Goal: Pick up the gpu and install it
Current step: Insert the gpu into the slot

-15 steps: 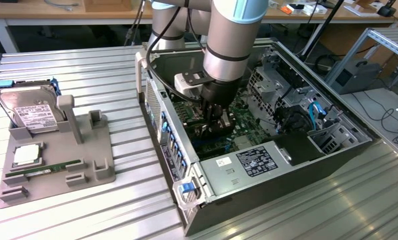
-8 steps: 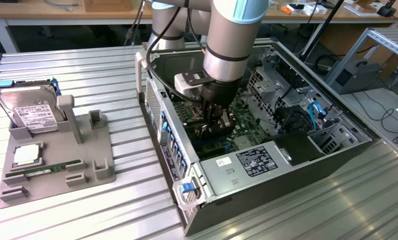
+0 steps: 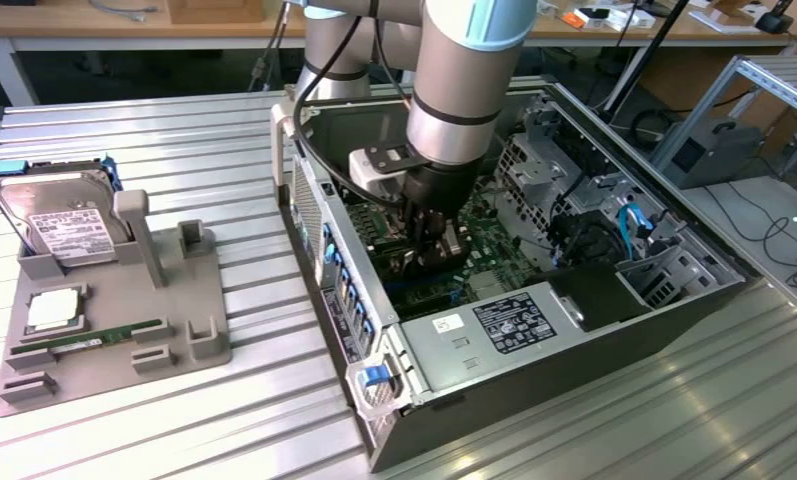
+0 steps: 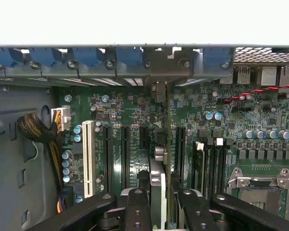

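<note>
Wrist view looks straight down onto the gpu [image 4: 160,192], seen edge-on as a thin green card with a grey cooler block on one face, standing upright between the black fingers [image 4: 136,211] of the gripper [image 4: 160,214], whose jaws are closed on the card from both sides. The card runs in line with the black expansion slots [image 4: 124,150] of the green motherboard [image 4: 207,110], and its far end meets the grey rear bracket wall [image 4: 164,65] lined with blue slot clips [image 4: 130,55]. Whether its lower edge is fully down in a slot cannot be told. Beside the slots stand a white slot [image 4: 88,159], a braided cable bundle [image 4: 36,130] with a white plug, and the silver processor socket [image 4: 260,185].

In the exterior view the gripper [image 3: 432,245] reaches down inside the open computer case [image 3: 558,400], with the gpu [image 3: 418,262] dark between its fingers above the board. To the exterior view's left, well apart on the ribbed metal table [image 3: 171,130], a grey holder tray [image 3: 171,300] carries a silver hard drive [image 3: 65,220], a memory stick [image 3: 85,342] and a square chip [image 3: 51,308].
</note>
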Motion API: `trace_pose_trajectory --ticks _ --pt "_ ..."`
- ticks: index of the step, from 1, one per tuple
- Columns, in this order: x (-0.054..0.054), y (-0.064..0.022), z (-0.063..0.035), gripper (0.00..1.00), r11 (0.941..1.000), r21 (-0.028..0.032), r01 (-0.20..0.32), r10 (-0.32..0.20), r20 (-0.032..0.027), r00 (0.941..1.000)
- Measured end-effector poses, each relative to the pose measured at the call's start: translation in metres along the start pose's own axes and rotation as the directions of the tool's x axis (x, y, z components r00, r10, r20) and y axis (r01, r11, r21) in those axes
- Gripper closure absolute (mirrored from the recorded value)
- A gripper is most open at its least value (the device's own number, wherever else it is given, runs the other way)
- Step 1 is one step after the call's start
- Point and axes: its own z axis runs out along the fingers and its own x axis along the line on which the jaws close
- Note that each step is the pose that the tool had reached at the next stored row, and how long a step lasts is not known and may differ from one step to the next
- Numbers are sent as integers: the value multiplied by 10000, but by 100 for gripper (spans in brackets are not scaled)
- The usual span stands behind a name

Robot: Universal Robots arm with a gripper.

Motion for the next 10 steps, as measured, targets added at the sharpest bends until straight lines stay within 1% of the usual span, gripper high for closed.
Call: trace_pose_trajectory --ticks 10 --pt "0 -4 25 73 10000 -2 0 0 -4 10000"
